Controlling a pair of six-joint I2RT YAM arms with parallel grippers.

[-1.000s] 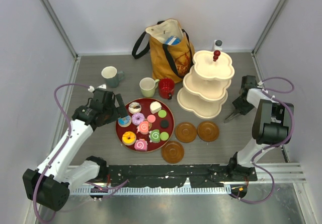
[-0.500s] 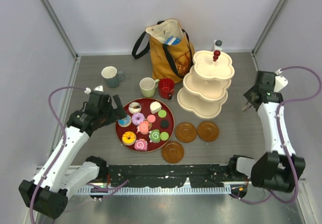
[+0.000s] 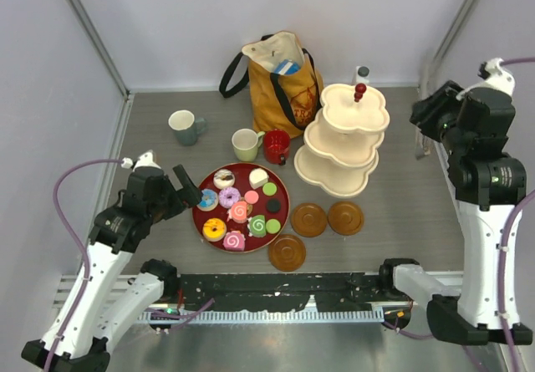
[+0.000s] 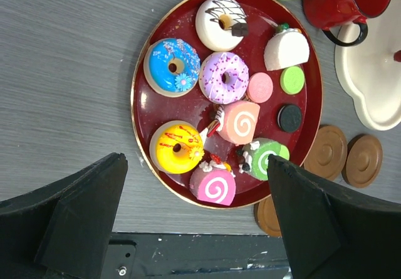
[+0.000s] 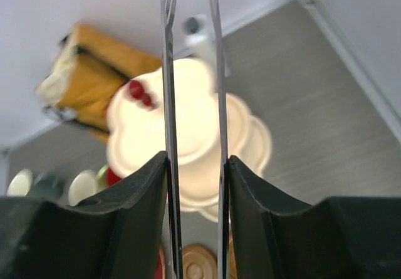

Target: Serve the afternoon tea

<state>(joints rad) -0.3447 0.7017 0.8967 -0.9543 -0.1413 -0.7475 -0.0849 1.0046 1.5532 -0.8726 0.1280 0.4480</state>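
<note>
Several toy donuts, macarons and roll cakes (image 3: 241,209) lie on the big red tray (image 3: 201,218), also in the left wrist view (image 4: 225,78). The cream three-tier stand (image 3: 343,138) is bare. Three brown saucers (image 3: 308,219) lie in front of it. The grey-green mug (image 3: 184,126), pale green mug (image 3: 245,145) and red mug (image 3: 276,146) stand behind the tray. My left gripper (image 3: 188,192) is open and empty, raised at the tray's left edge (image 4: 197,229). My right gripper (image 3: 426,114) is high at the back right, shut on thin metal tongs (image 5: 168,72), looking down at the stand (image 5: 194,122).
The mustard-yellow tote bag (image 3: 280,75) stands at the back, behind the mugs and left of the stand. A small white bottle (image 3: 362,74) is behind the stand. Enclosure walls close the left, back and right sides. The black rail (image 3: 276,287) runs along the near edge.
My right arm has risen and swung from the table right of the stand to high at the back right, carrying the tongs. My left gripper has risen a little, still at the tray's left edge.
</note>
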